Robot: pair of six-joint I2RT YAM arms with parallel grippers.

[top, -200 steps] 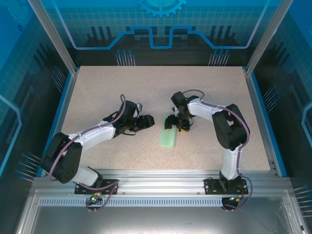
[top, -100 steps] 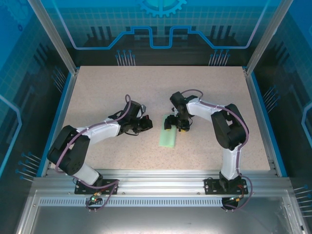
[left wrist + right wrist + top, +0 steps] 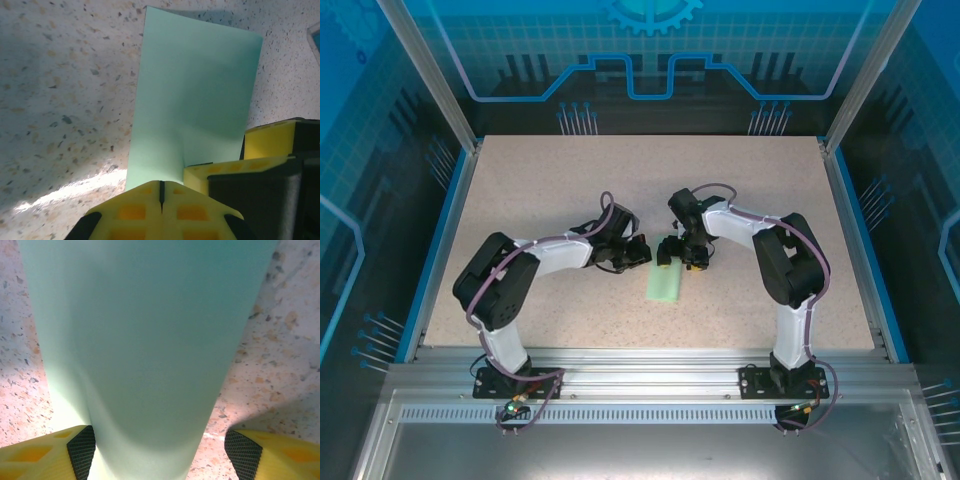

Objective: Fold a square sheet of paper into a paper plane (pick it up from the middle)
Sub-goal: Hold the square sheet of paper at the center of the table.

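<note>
The square sheet of paper (image 3: pixel 663 284), pale mint green, lies on the table folded into a narrow rectangle rather than a paper plane. My right gripper (image 3: pixel 682 260) stands open over its far end, one finger on each side of the strip. In the right wrist view the paper (image 3: pixel 145 340) runs between the black pads (image 3: pixel 81 451) of the right gripper (image 3: pixel 162 452). My left gripper (image 3: pixel 642 254) is shut, its tip at the sheet's left edge beside the right gripper. In the left wrist view the left gripper (image 3: pixel 161 189) has its yellow fingertips pressed together over the paper (image 3: pixel 195 95).
The speckled tabletop (image 3: pixel 540 180) stretches free to the far side and both flanks. A blue raised rim (image 3: pixel 445 235) and metal frame posts bound it. One yellow finger of the right gripper (image 3: pixel 267 142) sits close on the right in the left wrist view.
My left arm has swung right toward the paper and its gripper has gone from open to shut. The right arm and the paper have stayed still.
</note>
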